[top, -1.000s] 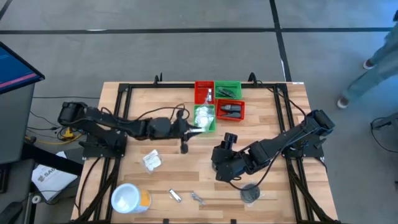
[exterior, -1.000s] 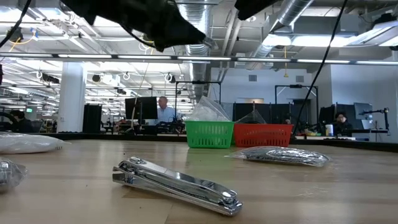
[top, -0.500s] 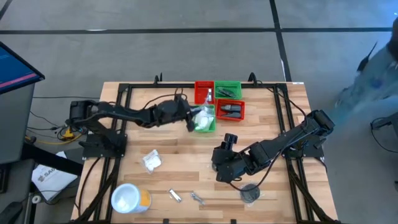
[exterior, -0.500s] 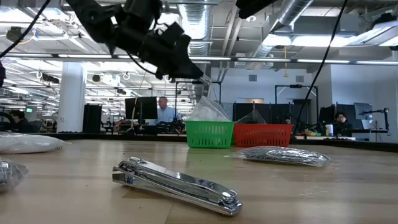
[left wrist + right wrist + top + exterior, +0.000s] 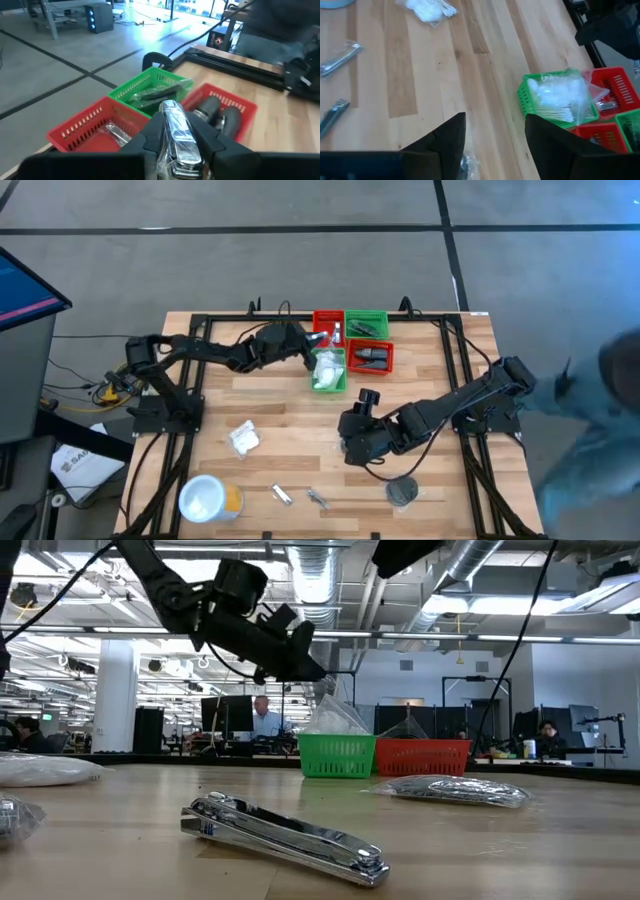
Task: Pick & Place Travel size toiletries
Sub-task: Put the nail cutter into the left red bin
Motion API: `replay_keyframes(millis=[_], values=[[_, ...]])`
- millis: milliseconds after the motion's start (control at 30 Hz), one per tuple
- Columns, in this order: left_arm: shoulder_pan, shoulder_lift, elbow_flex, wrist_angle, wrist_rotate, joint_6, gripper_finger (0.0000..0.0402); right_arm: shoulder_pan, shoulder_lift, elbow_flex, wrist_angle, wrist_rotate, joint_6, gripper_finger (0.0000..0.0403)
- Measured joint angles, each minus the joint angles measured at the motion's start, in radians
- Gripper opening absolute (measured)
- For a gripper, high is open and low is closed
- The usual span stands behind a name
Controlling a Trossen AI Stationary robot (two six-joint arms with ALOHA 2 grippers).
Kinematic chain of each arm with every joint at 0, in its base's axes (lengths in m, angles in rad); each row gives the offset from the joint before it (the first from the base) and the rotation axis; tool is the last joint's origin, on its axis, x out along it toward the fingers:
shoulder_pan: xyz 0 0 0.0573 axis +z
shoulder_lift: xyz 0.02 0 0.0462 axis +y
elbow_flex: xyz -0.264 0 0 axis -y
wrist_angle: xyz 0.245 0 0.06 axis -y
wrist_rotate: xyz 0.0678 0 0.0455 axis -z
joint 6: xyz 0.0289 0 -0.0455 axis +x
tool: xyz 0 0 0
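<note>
My left gripper (image 5: 312, 344) hangs over the bins at the table's far middle, shut on a shiny silver packet in clear wrap (image 5: 176, 134). Ahead of it stand a red bin (image 5: 92, 127), a green bin (image 5: 150, 90) and a red bin with dark bottles (image 5: 220, 107). A green bin (image 5: 328, 370) holds white packets. My right gripper (image 5: 495, 142) hovers open over the table's middle right (image 5: 352, 442), with nothing between its fingers. On the table lie a white packet (image 5: 243, 438), two silver clippers (image 5: 281, 495) and a black disc in clear wrap (image 5: 403, 492). My left gripper pinches the silver packet between its two fingers, on the packet's two long sides (image 5: 167, 150). The fingers come nearly level from the table's left and lie along the packet. Its free end (image 5: 171, 107) sticks out past the fingertips, lifted clear above the bins.
A white round tub with an orange side (image 5: 208, 500) stands at the near left corner. A black frame (image 5: 200, 330) runs around the table's edges. A person (image 5: 600, 390) moves past the table's right side. Bare wood lies between the bins and the near items.
My left gripper has swung from the table's middle toward the far edge and the bins, carrying the silver packet clear of the table and tipping from a slant to nearly level. The person at the right has come closer along the table's side.
</note>
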Motion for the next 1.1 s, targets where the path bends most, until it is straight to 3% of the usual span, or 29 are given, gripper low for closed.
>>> replay_keyframes(millis=[400,1100], values=[[0.066,0.154,0.141,0.007,0.006,-0.001,0.0045,-0.05,0.0,0.0,-0.016,0.0,-0.019,0.018],[0.097,0.186,0.142,0.017,0.005,-0.027,0.0054,-0.067,0.0,0.0,-0.022,0.001,-0.022,0.0178]])
